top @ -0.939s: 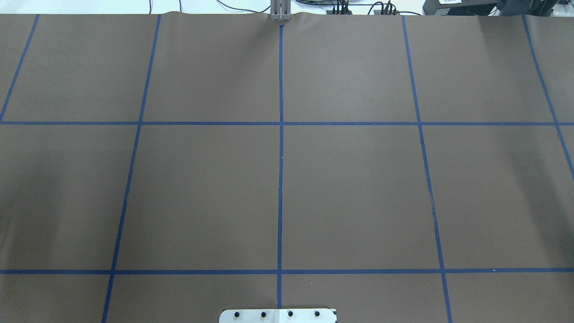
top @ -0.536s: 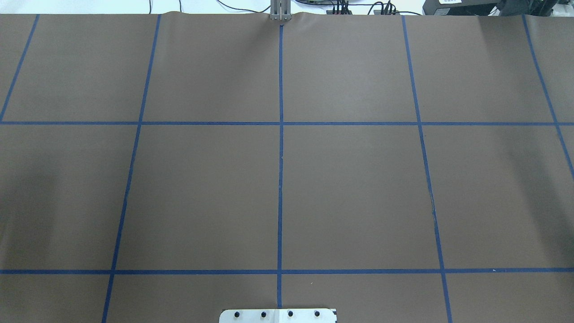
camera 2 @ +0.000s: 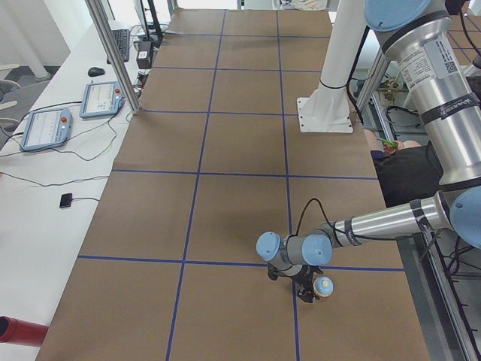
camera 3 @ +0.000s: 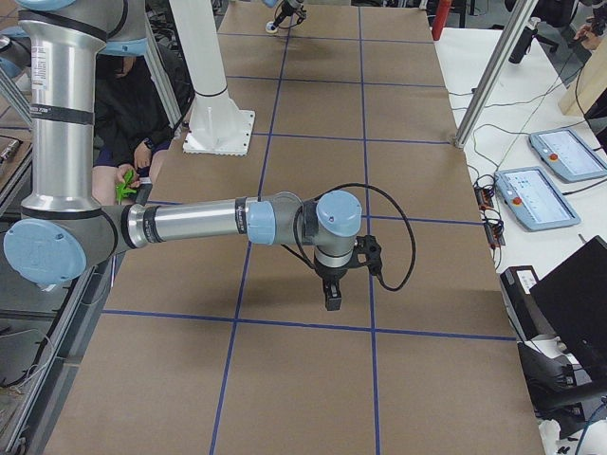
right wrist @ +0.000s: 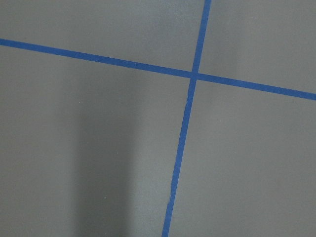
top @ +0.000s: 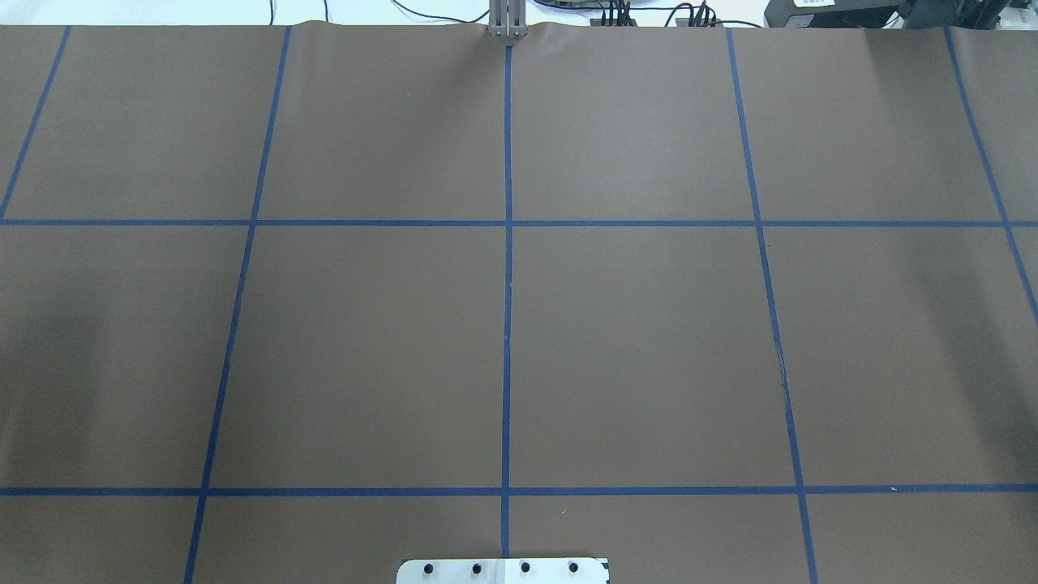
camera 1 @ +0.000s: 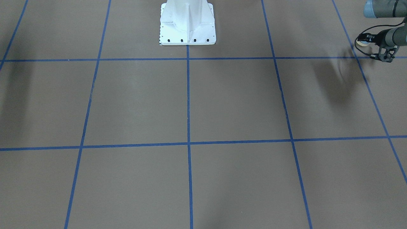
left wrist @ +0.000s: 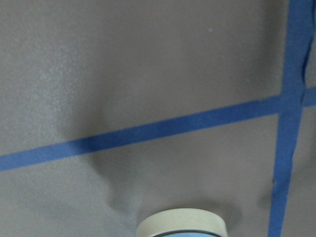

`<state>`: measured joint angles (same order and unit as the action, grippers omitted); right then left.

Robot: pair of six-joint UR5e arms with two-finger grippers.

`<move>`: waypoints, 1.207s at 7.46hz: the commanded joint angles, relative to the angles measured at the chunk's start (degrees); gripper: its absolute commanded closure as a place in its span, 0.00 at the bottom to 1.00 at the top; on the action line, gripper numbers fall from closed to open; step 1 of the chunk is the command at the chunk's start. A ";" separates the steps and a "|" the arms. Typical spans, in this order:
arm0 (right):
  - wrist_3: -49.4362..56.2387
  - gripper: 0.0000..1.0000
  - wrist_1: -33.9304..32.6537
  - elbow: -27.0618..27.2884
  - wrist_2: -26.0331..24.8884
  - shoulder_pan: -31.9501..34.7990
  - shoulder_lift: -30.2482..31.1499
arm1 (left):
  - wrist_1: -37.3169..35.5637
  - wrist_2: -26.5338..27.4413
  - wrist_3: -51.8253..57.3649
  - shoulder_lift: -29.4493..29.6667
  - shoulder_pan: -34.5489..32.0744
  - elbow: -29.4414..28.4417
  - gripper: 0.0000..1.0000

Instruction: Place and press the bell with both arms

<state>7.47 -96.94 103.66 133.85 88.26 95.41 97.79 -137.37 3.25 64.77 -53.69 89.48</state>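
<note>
The light-blue bell (camera 2: 324,286) with its cream base ring sits in my left gripper (camera 2: 307,284), held a little above the brown mat near the robot's side of the table. In the front-facing view the left gripper (camera 1: 366,39) shows at the top right with the bell (camera 1: 360,41) at its tip. The left wrist view shows only the bell's cream ring (left wrist: 181,225) at the bottom edge. My right gripper (camera 3: 332,300) points down above a blue tape line. I cannot tell whether it is open or shut. No arm shows in the overhead view.
The white flanged pedestal (camera 1: 187,28) stands at the robot's edge of the mat. Blue tape lines (top: 507,284) divide the brown mat into squares. Tablets (camera 2: 46,128) and cables lie on the white side table. A person (camera 3: 128,114) sits beside the pedestal.
</note>
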 commanded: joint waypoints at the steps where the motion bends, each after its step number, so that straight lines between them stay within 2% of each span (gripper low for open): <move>1: 0.00 0.00 0.00 0.75 0.01 0.07 0.56 | 0.03 0.00 0.00 0.00 0.25 -0.01 0.13; 8: -0.09 0.00 0.00 0.93 0.01 0.07 0.83 | -0.14 -1.67 -0.26 -0.09 2.09 -0.10 0.13; 9: -0.09 0.00 0.00 0.93 0.01 -0.02 0.83 | -0.14 -1.67 -0.26 -0.26 2.18 -0.10 0.23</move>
<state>7.38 -96.94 104.56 133.86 88.32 96.22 97.65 -139.00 3.02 64.64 -51.73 89.40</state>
